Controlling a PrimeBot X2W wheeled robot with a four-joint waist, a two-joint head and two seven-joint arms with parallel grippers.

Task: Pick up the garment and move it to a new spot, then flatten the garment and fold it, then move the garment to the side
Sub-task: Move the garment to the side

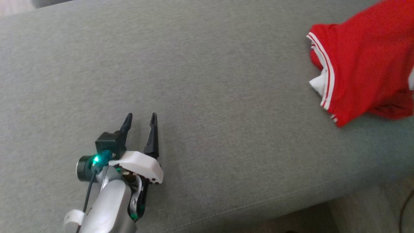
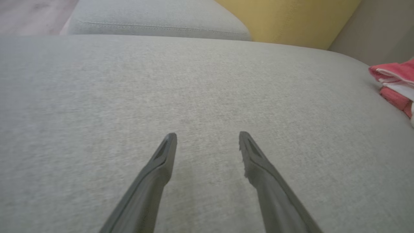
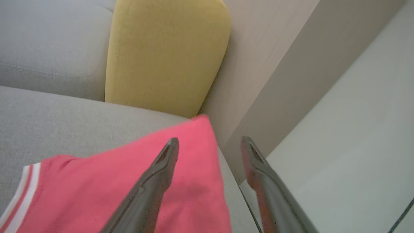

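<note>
The right claw point(image 3: 209, 140) stood spread and empty over the red garment point(image 3: 129, 181), the left claw point(image 1: 141, 115) spread well apart from it, so lifting straight up seemed least likely to snag.

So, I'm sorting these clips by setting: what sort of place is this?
Probably a living room in a home: the work surface is a grey fabric sofa seat, a mustard-yellow upholstered back cushion stands beside a plain beige wall, and a red garment with white trim lies on the seat.
</note>
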